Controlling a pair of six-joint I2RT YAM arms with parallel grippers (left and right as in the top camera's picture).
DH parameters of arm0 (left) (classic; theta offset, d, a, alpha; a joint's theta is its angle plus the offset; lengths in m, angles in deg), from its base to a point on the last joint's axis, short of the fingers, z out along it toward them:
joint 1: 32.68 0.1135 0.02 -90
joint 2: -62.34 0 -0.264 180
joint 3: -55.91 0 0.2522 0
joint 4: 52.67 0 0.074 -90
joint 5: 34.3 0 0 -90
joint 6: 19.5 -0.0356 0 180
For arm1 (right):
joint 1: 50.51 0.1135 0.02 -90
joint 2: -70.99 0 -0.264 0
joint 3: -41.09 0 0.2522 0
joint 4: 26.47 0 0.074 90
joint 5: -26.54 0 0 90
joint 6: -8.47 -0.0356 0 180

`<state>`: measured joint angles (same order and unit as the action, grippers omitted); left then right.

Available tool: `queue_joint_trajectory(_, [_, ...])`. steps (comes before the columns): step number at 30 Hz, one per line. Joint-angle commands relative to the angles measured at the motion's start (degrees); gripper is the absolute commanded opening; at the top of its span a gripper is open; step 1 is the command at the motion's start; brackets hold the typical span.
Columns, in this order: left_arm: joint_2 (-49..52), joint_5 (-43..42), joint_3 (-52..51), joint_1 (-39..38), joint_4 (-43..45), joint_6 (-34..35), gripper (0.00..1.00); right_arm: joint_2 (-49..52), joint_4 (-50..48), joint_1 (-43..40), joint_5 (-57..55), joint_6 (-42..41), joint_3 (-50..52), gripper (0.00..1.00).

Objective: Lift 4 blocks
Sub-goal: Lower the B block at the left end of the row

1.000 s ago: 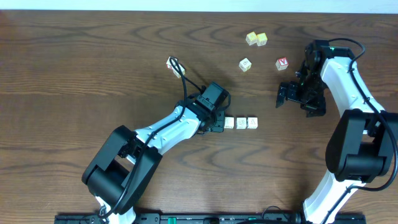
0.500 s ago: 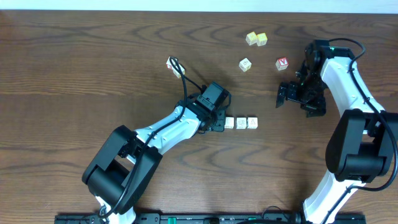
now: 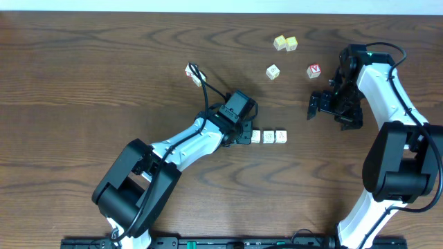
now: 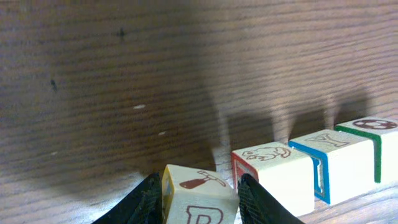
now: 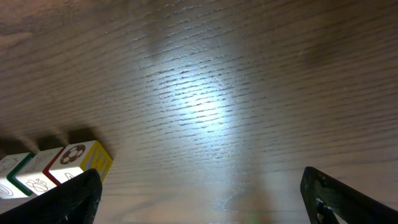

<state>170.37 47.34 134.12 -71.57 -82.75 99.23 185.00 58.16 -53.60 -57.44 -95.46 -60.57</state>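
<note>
Nearest, left wrist view: left gripper [image 4: 199,186] part open around the hammer-print block [image 4: 199,206], a finger to each side; the block's top face looks slightly tilted, so the hold may be uneven; risk 1: it pivots or squirts out between the pads on the rise, since only the fingertips would bear on it; the right-hand finger [image 4: 250,194] stands in the narrow gap beside the squirrel-print block [image 4: 273,175]; risk 2: any sideways drift while lifting would shove that neighbour and skew the row; beyond it the Y block [image 4: 341,163] and the green-edged ball block [image 4: 379,144] sit flush in line on the table [image 4: 124,74], so 1 nudge could travel down all 3; judged progress: 1 of 4 between the fingers, 3 resting; farther off, overhead: a loose pale cube [image 3: 273,71], a red-letter cube [image 3: 314,70] and a yellow pair [image 3: 285,43], well apart from the row, easy to mistake for targets; right gripper [image 5: 200,176] spread wide over bare wood, grasping nothing, well apart from the row.
</note>
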Motion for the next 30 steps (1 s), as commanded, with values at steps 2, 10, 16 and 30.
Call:
queue_joint_trajectory(2, [0.74, 2.01, 0.94, -0.02, 0.42, 0.76, 0.40, -0.87, 0.00, 0.17, 0.26, 0.72, 0.31, 0.99])
queue_joint_trajectory(10, [0.68, 1.70, 0.94, 0.50, -1.64, 0.07, 0.42, -0.87, 0.00, 0.20, 0.26, 0.72, 0.31, 0.99])
queue_joint_trajectory(16, [0.52, -2.78, 0.94, 2.45, -3.80, -0.42, 0.43, -0.87, 0.02, 0.17, 0.26, 0.72, 0.31, 0.99])
queue_joint_trajectory(30, [0.52, -2.75, 0.94, 2.34, -2.54, -0.35, 0.31, -0.87, 0.00, 0.20, 0.26, 0.72, 0.31, 0.99])
